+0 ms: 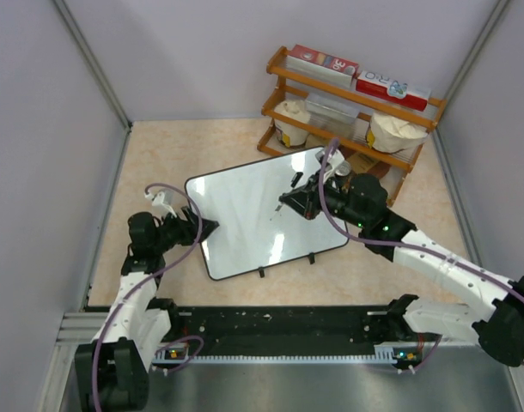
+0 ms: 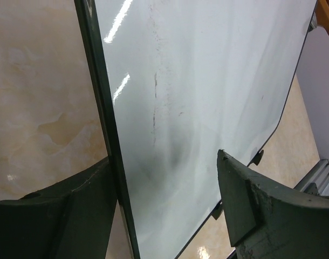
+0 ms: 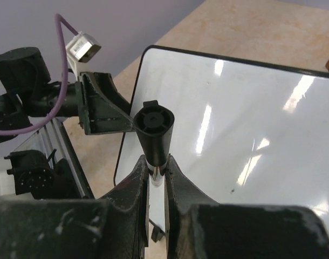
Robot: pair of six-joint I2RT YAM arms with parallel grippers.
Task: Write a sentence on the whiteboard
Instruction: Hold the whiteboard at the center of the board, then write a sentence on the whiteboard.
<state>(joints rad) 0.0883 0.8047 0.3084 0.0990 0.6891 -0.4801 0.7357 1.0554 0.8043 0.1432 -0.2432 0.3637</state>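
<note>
Steadiness is counting most here, judging by the task: the tip should be meeting the whiteboard [image 1: 245, 215] lightly and squarely, with strokes starting near the board's left side so that a whole line is fitting. The board is propped at a slant on the table [image 1: 159, 163], and no writing is showing on it yet, only faint smudges. The right gripper [image 3: 155, 171] is pinching a black marker [image 3: 153, 127] between nearly closed fingers, hovering over the board's right half; whether the tip is touching, I cannot tell. The left gripper [image 1: 212, 227] is sitting at the board's left edge with fingers [image 2: 46, 216] spread, one touching the black rim, the other over the white surface, closing but not yet clamping.
</note>
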